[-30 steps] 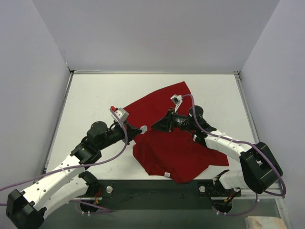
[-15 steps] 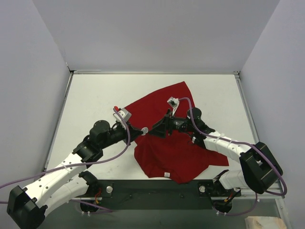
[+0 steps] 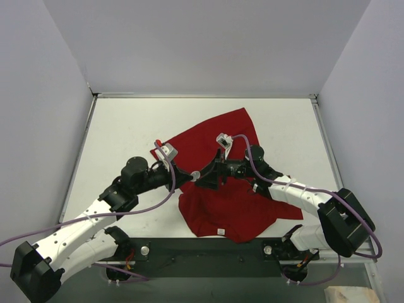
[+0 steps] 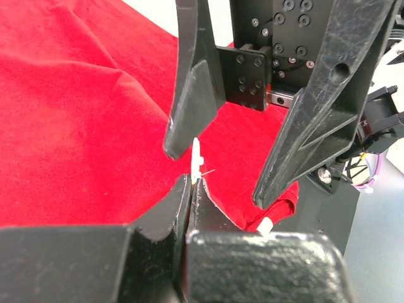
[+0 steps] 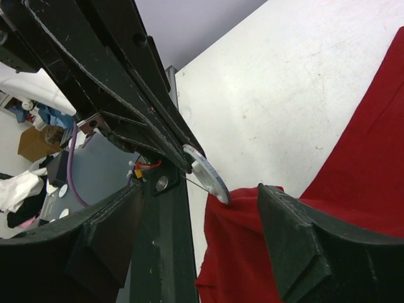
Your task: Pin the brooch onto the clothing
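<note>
The brooch (image 4: 197, 155), a small white disc, is pinched at its lower rim by your left fingers (image 4: 158, 221), which are clenched tight on it. From the left wrist it shows edge-on, long axis upright. Your right fingers (image 4: 196, 82) are spread wide, one on either side of it. It hangs over the left edge of the crumpled red T-shirt (image 3: 214, 134) on the white tabletop (image 3: 126, 126).

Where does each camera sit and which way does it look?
Top external: fixed above and behind, looking down on table, red T-shirt, left arm, right arm.
Left wrist: on the left arm, facing the open right fingers; its own left fingers pinch the brooch.
Right wrist: on the right arm, facing the left fingers between its own.
Shared: both wrist views show brooch and T-shirt.
</note>
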Controlling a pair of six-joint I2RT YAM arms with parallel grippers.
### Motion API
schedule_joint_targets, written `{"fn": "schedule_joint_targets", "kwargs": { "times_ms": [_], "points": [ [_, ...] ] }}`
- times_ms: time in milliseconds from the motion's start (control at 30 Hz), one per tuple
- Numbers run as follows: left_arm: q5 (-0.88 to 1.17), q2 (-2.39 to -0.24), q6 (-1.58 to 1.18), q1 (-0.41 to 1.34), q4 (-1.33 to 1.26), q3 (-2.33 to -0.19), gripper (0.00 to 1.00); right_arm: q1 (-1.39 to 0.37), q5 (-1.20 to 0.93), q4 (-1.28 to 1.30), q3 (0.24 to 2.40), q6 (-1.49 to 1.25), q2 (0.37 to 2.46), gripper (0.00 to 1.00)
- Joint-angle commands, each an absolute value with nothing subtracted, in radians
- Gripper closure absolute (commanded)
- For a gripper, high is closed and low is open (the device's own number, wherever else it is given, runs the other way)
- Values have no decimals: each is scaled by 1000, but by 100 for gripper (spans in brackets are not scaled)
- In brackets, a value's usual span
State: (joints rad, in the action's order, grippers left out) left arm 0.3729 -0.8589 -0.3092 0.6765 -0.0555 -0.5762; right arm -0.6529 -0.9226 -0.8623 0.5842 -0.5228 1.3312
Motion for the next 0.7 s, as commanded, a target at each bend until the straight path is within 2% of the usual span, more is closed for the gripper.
{"fn": "schedule_joint_targets", "kwargs": {
  "times_ms": [0,67,100,333,467,667],
  "points": [
    [408,-859,-311,669,-109,-634,100,-667,-992,-923,623,-483,1328,33],
    [405,-859,-314,670,-113,-630,100,-672,-1011,-916,633,-482,1341,38],
    [405,-859,-316,670,-117,-629,100,-672,-1015,-905,643,-482,1348,45],
    [411,-864,-318,669,-120,-632,100,-680,-1031,-887,669,-491,1373,70],
    [420,-873,-316,669,-117,-637,100,-681,-1023,-884,680,-505,1384,76],
    [434,-888,-310,670,-107,-649,100,-687,-1008,-839,699,-492,1387,79]
  ]
}}
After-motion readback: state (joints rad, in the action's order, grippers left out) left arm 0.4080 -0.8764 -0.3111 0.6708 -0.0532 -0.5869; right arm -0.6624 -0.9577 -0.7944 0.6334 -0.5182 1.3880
